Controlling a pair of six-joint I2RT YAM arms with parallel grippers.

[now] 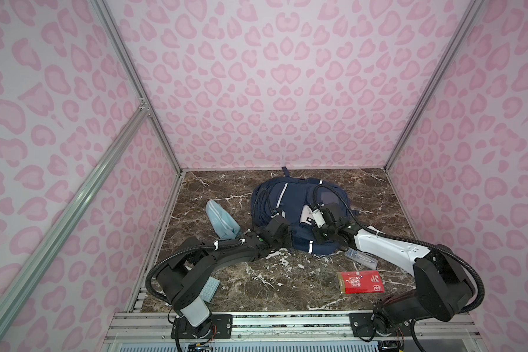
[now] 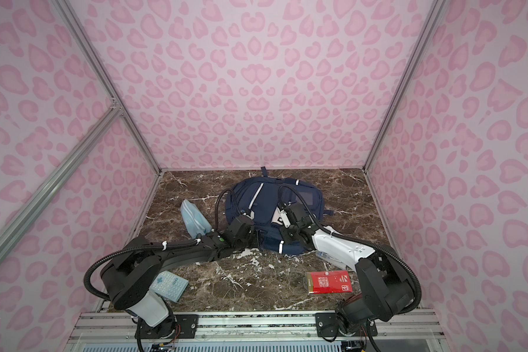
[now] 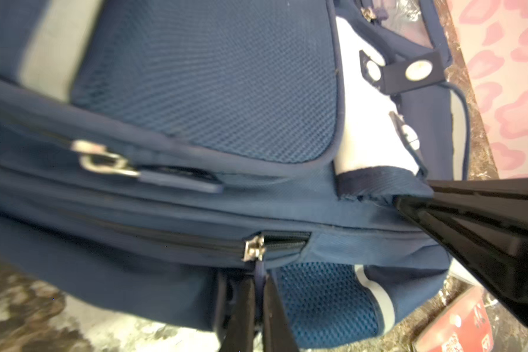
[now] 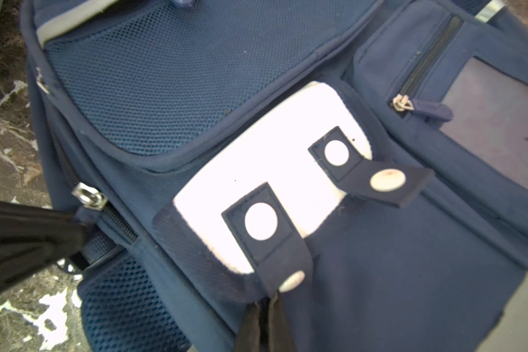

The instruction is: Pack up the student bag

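Nearest, one pale-blue calculator [image 2: 168,288] and one red packet [image 1: 361,282] lie loose on the marble. One clear pen case [image 1: 360,259] sits just behind the packet. Further in, the left gripper [image 3: 259,285] is clenched on the zip pull [image 3: 258,268] at the near edge of the one student bag [image 1: 287,201]. The bag lies flat mid-table, and the right gripper [image 4: 267,307] pinches its front webbing. One light-blue pouch [image 1: 223,221] lies beside it. Packing seems barely begun: the zip looks closed and four items wait outside.
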